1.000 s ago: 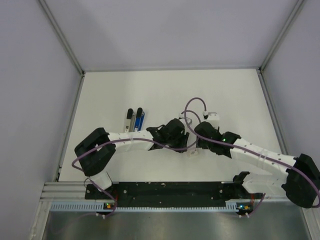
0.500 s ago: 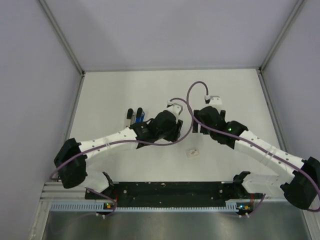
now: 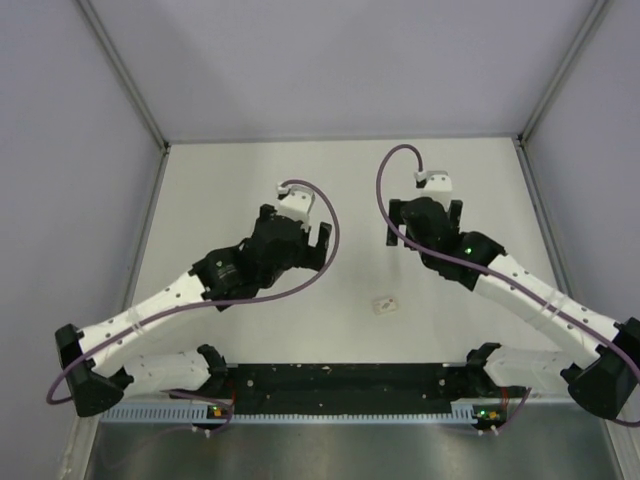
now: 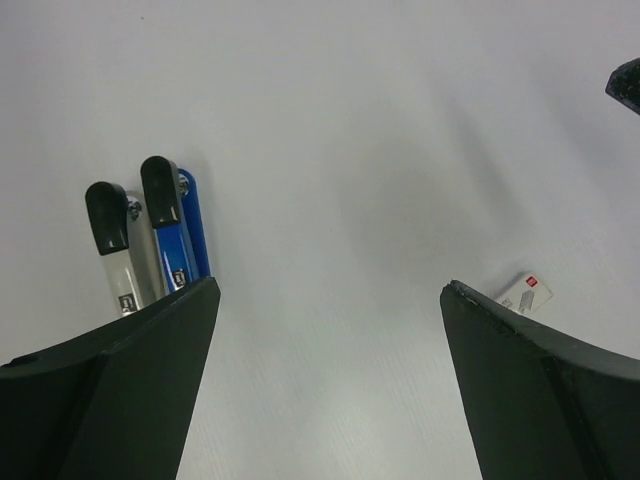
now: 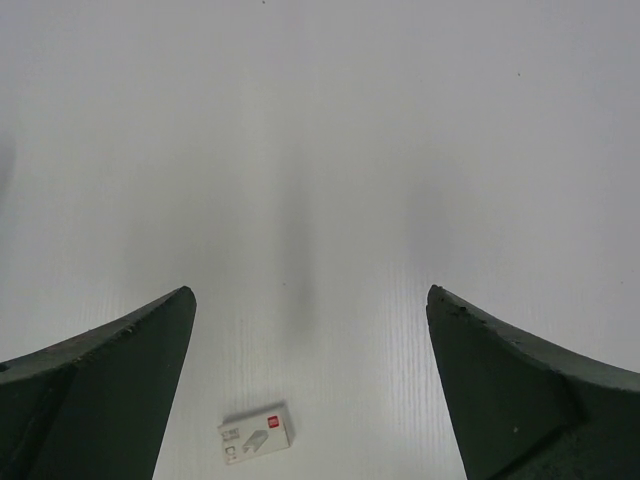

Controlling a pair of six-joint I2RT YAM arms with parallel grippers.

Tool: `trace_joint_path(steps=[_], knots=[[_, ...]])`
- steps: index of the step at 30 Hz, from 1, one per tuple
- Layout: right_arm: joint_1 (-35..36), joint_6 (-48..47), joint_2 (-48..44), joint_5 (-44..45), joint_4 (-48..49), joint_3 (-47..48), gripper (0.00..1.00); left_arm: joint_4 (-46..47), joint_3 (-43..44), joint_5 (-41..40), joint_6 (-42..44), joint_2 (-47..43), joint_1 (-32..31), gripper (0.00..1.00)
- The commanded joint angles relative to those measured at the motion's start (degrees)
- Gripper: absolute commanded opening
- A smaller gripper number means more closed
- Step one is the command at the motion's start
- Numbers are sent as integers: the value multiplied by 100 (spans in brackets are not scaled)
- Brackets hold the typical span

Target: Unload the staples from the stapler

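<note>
Left pincer (image 4: 330, 290) rose, spread wide; only its camera shows the stapler (image 4: 172, 236).

Blue and silver stapler (image 4: 172, 250), lying flat

The left pincer (image 4: 330, 288) and right pincer (image 5: 311, 291) both hang aloft, jaws spread wide, apparently gripping nothing.

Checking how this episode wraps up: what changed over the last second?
Both arms drew back from the table's middle toward the far side; the left gripper and right gripper opened wide and hold nothing. The small white box they had hovered over stayed put, as did the two staplers.
</note>
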Motion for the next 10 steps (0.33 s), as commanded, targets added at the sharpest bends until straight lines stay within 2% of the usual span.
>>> trace_joint_path(steps=[1,5,10], knots=[[-29,-79,-179,205,-34,292,99,-140,-36,-461,143,-509,3,99],[-38,-131,-408,-57,18,274,99,-157,-133,-531,99,-677,3,99],[-37,-185,-216,284,-192,467,99,-96,-212,-558,64,-712,3,99]])
